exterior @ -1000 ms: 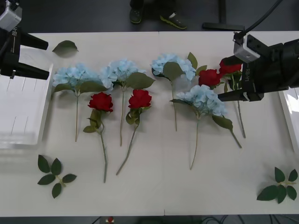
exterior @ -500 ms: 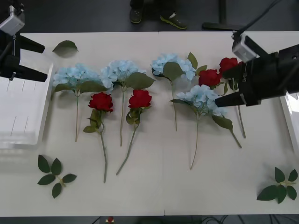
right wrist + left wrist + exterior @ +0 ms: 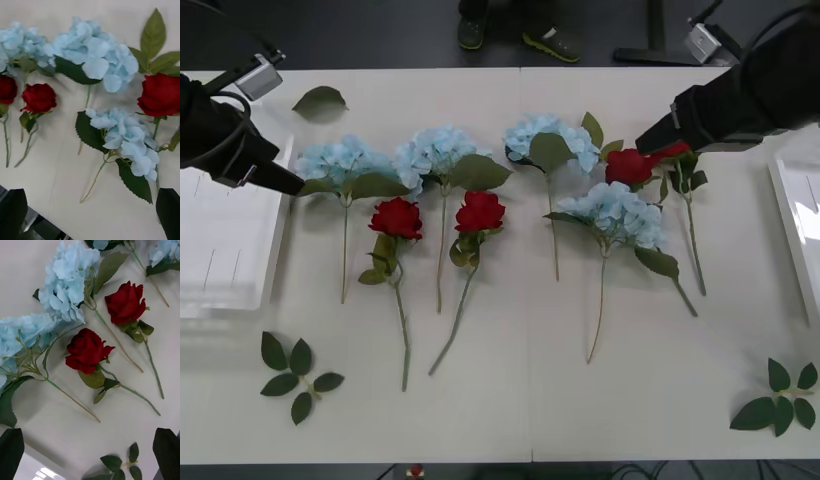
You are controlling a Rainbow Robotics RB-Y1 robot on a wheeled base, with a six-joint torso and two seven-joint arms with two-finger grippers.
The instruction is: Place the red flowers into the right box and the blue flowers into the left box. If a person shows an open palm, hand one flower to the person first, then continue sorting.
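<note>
The right gripper (image 3: pixel 658 138) reaches in from two o'clock, its dark arm slanting down over the rightmost red rose (image 3: pixel 672 151), which it partly hides. The left gripper (image 3: pixel 285 182) enters from ten o'clock, tip beside the leftmost blue flower (image 3: pixel 338 160). Both hold nothing, fingers spread wide at the wrist views' corners. Red flowers (image 3: pixel 396 217) and blue flowers (image 3: pixel 617 213) lie across the white table (image 3: pixel 510 400). The left box (image 3: pixel 225 260) sits at nine o'clock, the right box (image 3: pixel 792 235) at three, cut off.
</note>
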